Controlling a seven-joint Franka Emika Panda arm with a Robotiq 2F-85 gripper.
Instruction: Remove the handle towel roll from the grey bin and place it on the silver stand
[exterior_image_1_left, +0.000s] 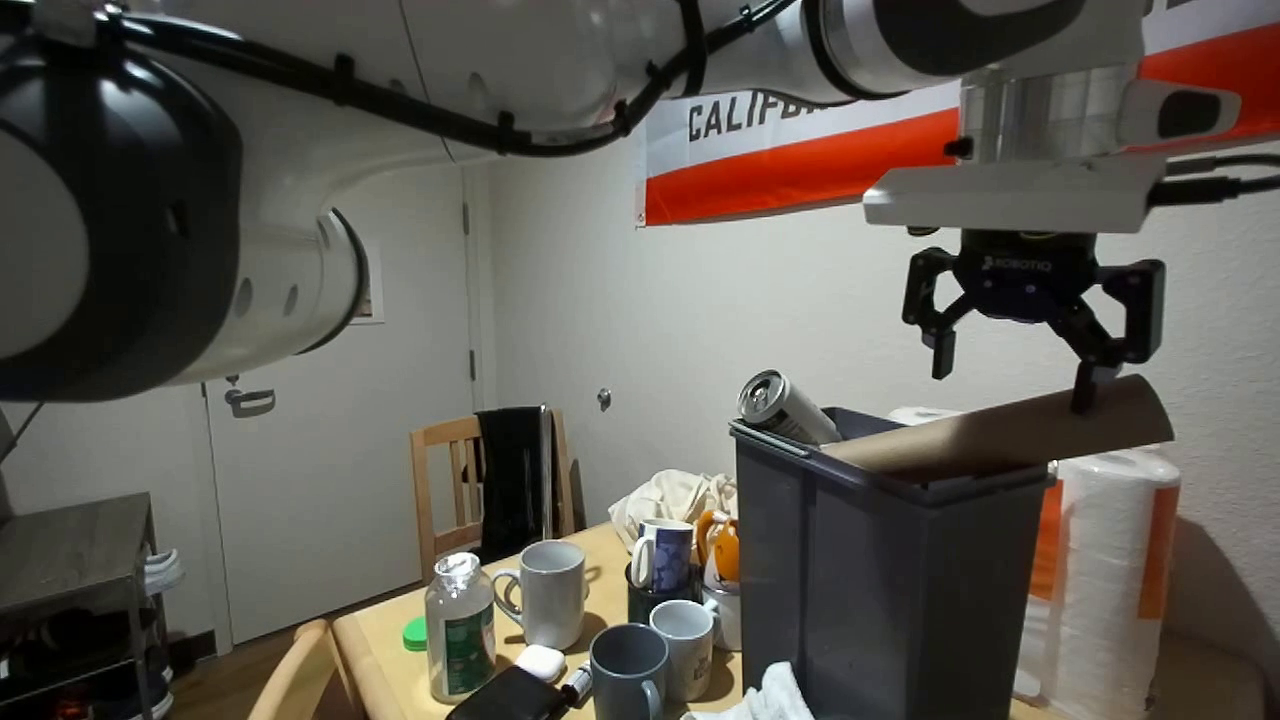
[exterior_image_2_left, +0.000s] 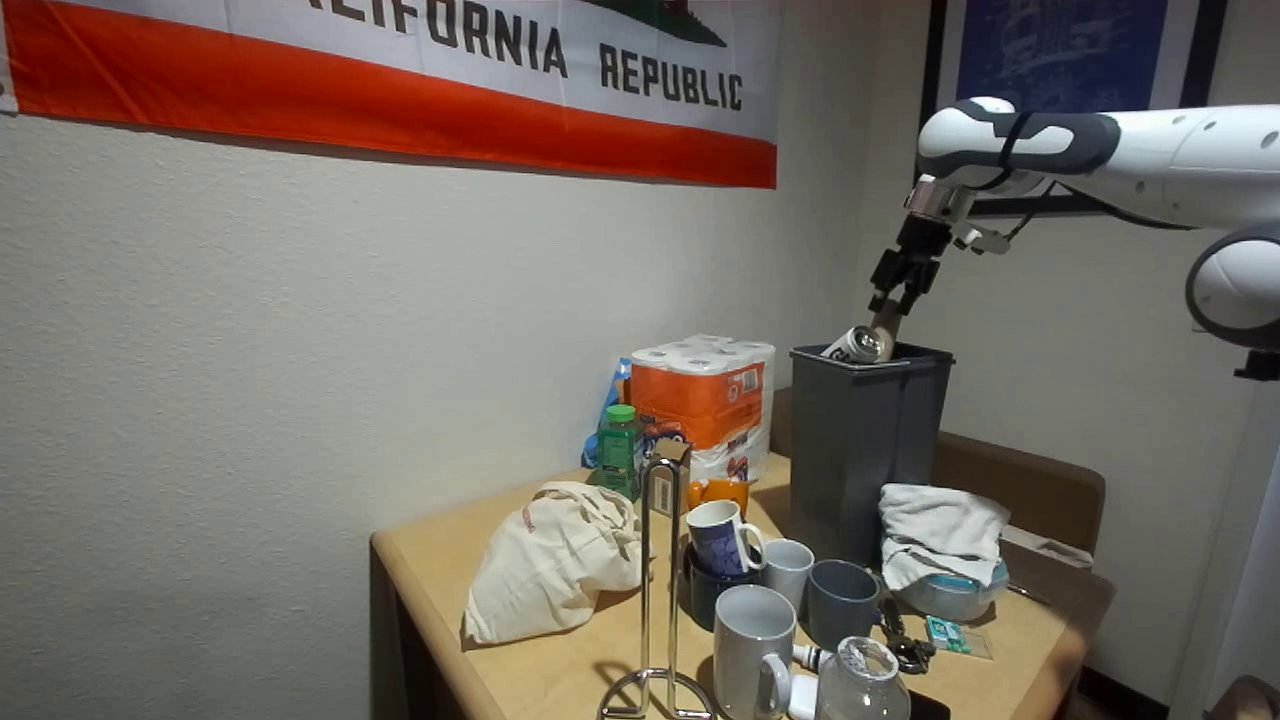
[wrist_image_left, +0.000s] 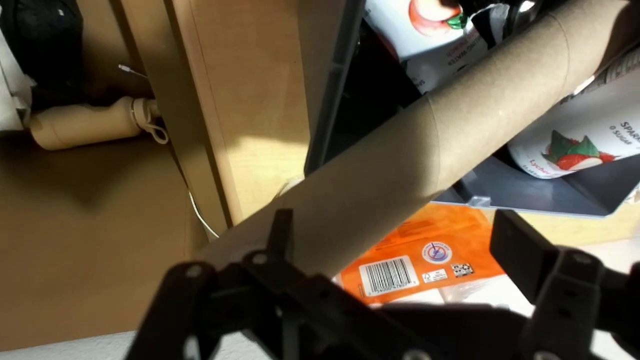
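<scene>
Brown cardboard tube (exterior_image_1_left: 1000, 435), the handle towel roll, leaning aslant over the rim of the grey bin (exterior_image_1_left: 890, 590): its lower end lies inside beside a lychee sparkling-water can (wrist_image_left: 575, 135), its upper end juts past the rim, presumably because it is too long to lie level within. My pincer (exterior_image_1_left: 1013, 372), above and near the rim, stands wide and holds nothing; one finger (wrist_image_left: 281, 232) overlaps the jutting end, contact uncertain. I judge the spread meant to straddle that end. The silver stand (exterior_image_2_left: 646, 570), well apart from the bin, stands upright, its tall wire loop apparently suited to a tube slipped over it.
</scene>
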